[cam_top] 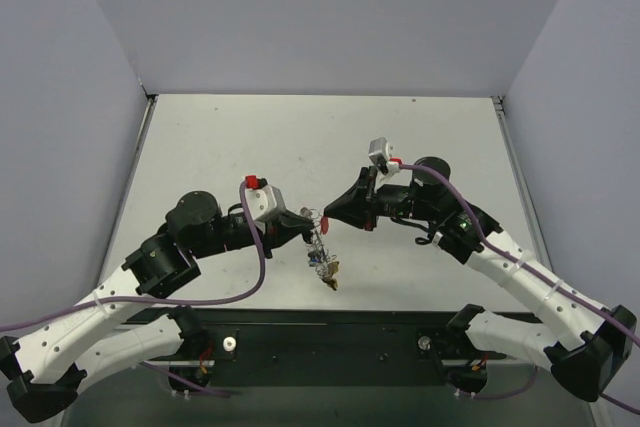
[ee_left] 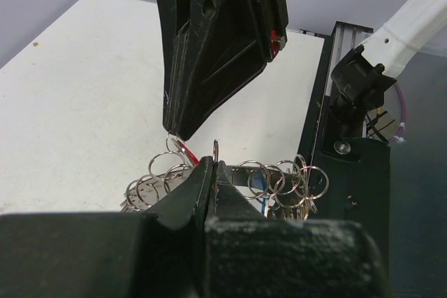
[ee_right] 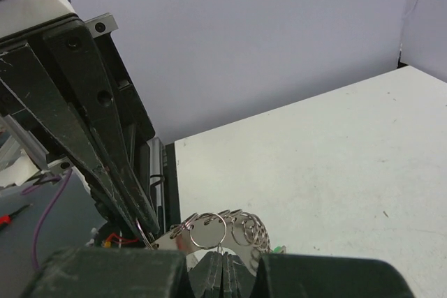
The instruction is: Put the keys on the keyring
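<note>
white table point(cam_top: 250, 137) under grey walls, and i'm watching both arms meeting above its near middle. left gripper point(cam_top: 305, 224) is pinching the keyring point(ee_left: 279, 179) with its fingers together. the coiled loops are hanging between the two tools, and the keys point(cam_top: 326, 269) are dangling below them. right gripper point(cam_top: 325, 215) is clamping, jaws together, on one of the loops.

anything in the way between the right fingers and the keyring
Nothing visible does: the right gripper is at the keyring, pinching one of its small loops beside the left gripper, whose fingers pinch it too.
</note>
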`<state>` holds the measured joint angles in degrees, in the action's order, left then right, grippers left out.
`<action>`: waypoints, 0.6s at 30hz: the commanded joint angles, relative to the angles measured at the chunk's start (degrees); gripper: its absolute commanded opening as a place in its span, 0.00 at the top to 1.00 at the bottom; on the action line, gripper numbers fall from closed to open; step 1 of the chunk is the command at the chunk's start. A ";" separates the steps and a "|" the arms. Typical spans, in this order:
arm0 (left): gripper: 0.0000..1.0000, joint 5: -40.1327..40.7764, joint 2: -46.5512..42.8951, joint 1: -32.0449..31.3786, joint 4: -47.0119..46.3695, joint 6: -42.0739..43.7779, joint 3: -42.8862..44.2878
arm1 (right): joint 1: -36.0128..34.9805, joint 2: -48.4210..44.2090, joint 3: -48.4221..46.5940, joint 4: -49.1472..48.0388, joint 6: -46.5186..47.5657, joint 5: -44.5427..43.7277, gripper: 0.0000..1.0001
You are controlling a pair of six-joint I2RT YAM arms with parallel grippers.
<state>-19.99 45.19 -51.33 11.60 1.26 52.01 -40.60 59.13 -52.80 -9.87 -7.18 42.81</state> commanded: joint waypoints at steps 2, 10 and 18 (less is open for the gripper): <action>1.00 2.22 -0.37 -0.17 -5.62 -3.01 1.78 | -0.18 -2.79 0.41 -3.05 1.55 -0.71 1.00; 1.00 10.40 0.07 -0.09 -5.26 -7.23 1.69 | -0.44 -6.13 0.24 -2.00 2.96 -0.62 1.00; 1.00 9.88 1.13 -0.17 -7.64 -12.15 1.52 | -2.29 -6.31 1.03 -4.28 3.66 -2.11 1.00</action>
<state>-10.76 46.57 -51.33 10.87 -7.51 52.01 -41.58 53.01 -52.14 -9.87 -5.58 41.67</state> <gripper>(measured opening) 0.019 0.024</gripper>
